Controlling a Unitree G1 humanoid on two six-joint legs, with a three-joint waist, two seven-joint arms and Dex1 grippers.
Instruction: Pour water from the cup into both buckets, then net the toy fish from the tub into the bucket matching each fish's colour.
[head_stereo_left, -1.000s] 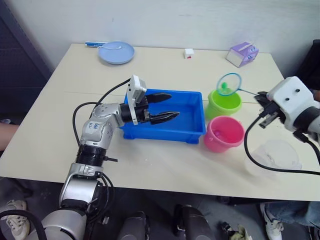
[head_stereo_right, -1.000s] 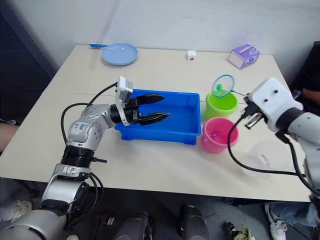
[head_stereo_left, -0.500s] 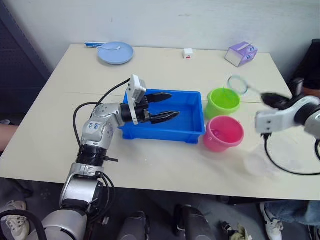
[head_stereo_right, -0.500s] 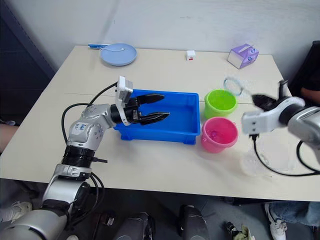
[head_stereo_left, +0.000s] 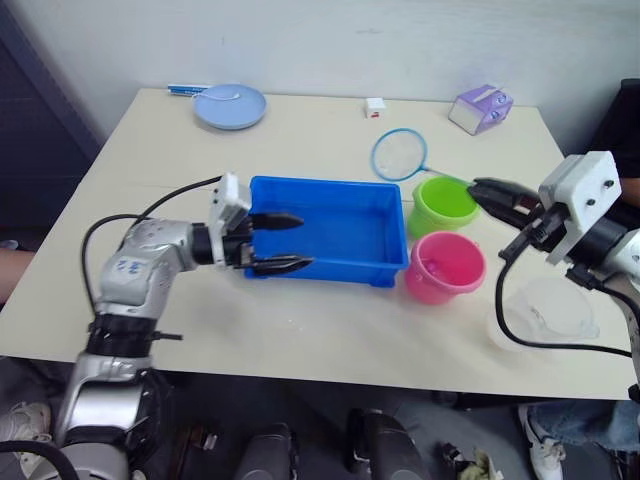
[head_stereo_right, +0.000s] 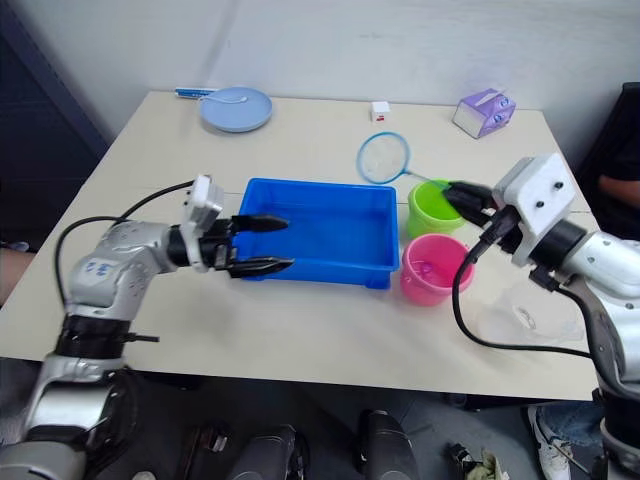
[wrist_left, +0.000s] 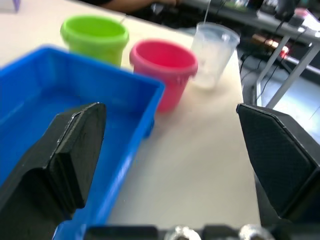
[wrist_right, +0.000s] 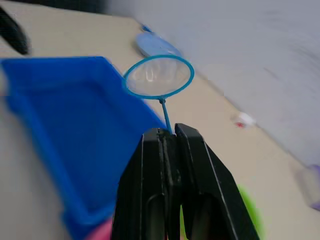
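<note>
The right wrist view shows the right gripper (wrist_right: 167, 135) with its two fingers clamped together on the thin handle of the net (wrist_right: 159, 76), the hoop standing out beyond the fingertips; the head views show that hoop held in the air above the table (head_stereo_left: 300, 335), past the tub's (head_stereo_left: 330, 232) far right corner and short of the table's far edge. The left wrist view shows the wide gap between the left gripper's (head_stereo_left: 285, 242) spread fingers, framing the tub's near right corner, the green bucket (wrist_left: 95, 37), the pink bucket (wrist_left: 164, 62) and the cup (wrist_left: 212, 47); the cup stands near the table's right front corner. Compared with one second ago, the net has moved from above the green bucket toward the tub, and the left gripper has drawn back from over the tub's interior to its near left corner.
</note>
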